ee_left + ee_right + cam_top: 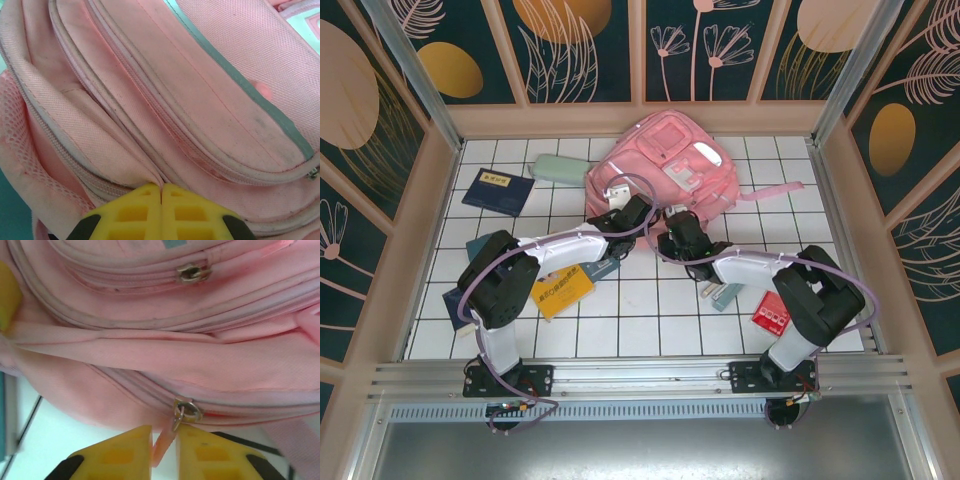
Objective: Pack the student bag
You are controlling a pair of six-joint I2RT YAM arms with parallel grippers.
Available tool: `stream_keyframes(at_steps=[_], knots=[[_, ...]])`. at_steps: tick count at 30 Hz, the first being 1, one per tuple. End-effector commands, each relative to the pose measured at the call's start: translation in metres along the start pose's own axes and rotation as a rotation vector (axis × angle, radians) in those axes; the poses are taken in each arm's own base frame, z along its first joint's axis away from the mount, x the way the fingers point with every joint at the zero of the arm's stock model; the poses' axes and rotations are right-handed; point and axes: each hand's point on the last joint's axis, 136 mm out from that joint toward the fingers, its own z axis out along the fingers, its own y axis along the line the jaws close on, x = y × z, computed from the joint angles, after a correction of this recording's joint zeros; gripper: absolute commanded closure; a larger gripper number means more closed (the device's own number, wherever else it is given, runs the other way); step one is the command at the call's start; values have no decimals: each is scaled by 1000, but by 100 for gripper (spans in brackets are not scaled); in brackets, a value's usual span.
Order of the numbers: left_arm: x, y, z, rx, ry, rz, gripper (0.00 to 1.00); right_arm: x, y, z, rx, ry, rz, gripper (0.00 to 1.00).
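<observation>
Backpack of pink fabric, the student bag (670, 165), lies at the far middle of the white tiled tabletop (650, 310), its near edge at both claws. The left gripper (161, 192) pinches a fabric fold, jaws together; the right gripper (164, 435) is slightly open around the pink zip pull tab (161, 450), zip track running sideways.

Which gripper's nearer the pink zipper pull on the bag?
Right. The zipper pull sits between the jaws of the right gripper; the left gripper is further along, jaws pinching a fold of the bag.
</observation>
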Motion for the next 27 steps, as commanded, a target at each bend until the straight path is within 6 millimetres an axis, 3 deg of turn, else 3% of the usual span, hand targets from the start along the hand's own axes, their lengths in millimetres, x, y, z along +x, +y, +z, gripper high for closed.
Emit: stream_keyframes(at_steps=[1, 4, 8, 14, 19, 23, 27], knots=[[-26, -25, -19, 97, -51, -42, 75, -13, 18, -12, -86, -52, 26, 70], [-30, -25, -27, 124, -62, -29, 62, -13, 8, -23, -83, -76, 71, 60], [-28, -25, -34, 174, -63, -24, 50, -17, -17, -36, -63, -111, 168, 55], [7, -40, -36, 312, 34, 83, 52, -21, -69, -50, -23, -149, 363, 55], [45, -61, -36, 394, 102, 245, 63, -22, -81, -61, -33, -172, 396, 54], [61, -71, -34, 426, 135, 333, 64, -25, -82, -67, -44, -192, 408, 54], [69, -67, -19, 371, 152, 400, 63, -26, -81, -70, -52, -197, 413, 54]])
